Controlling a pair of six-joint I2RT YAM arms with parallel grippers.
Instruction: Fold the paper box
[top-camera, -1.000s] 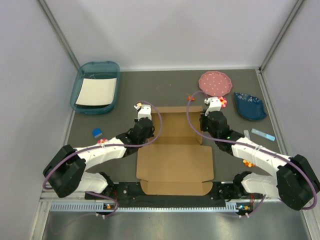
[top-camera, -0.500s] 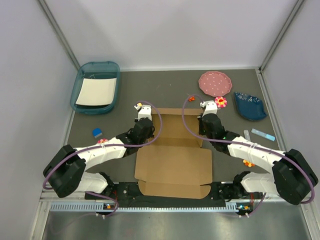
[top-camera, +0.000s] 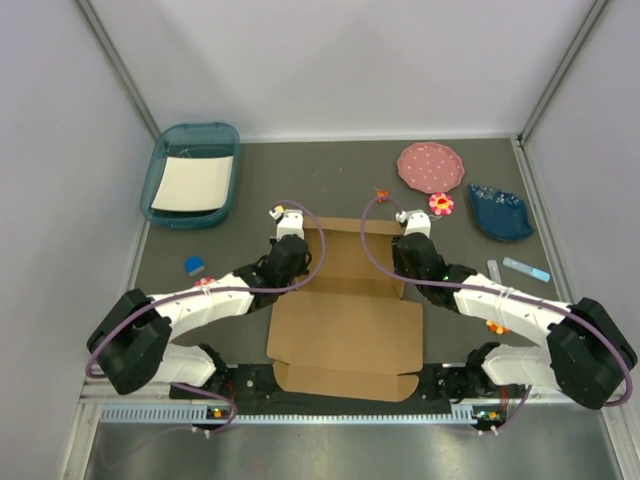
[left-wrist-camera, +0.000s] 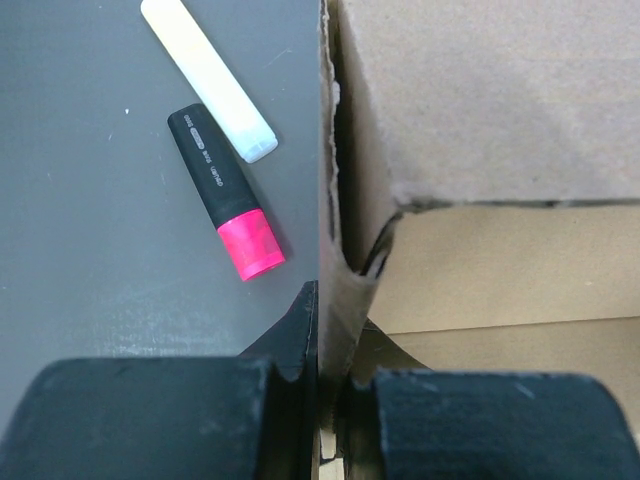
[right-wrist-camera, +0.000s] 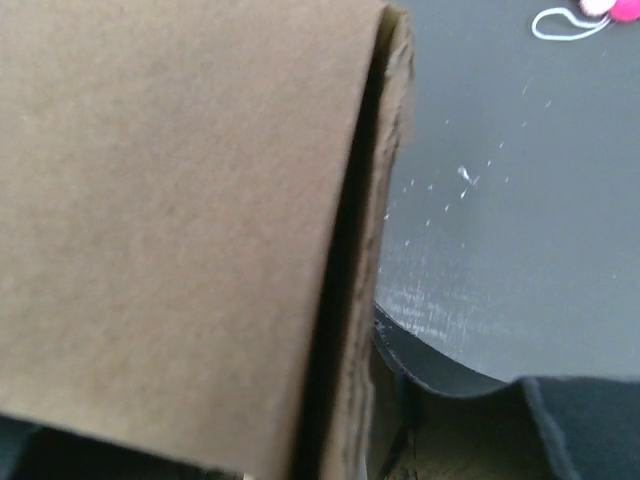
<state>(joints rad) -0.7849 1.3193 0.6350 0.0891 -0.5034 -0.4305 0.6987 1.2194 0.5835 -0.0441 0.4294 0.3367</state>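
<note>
Between the two arms, near the front of the surface (top-camera: 330, 180), the paper box (top-camera: 345, 330) lies partly flat. It has slid slightly leftward over the last second, and the right arm has swung in with it. The left fingers (left-wrist-camera: 150, 420) are pinched narrowly on its raised left wall. One of the right fingers (right-wrist-camera: 440, 378) touches the right wall; the other is hidden, so their grip cannot be told.

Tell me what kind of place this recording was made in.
Probably a lab robot test cell: plain panel walls on metal framing, a dark-matted table with a left arm and right arm bolted at its near edge, and loose props like a teal tray and pink plate.
</note>
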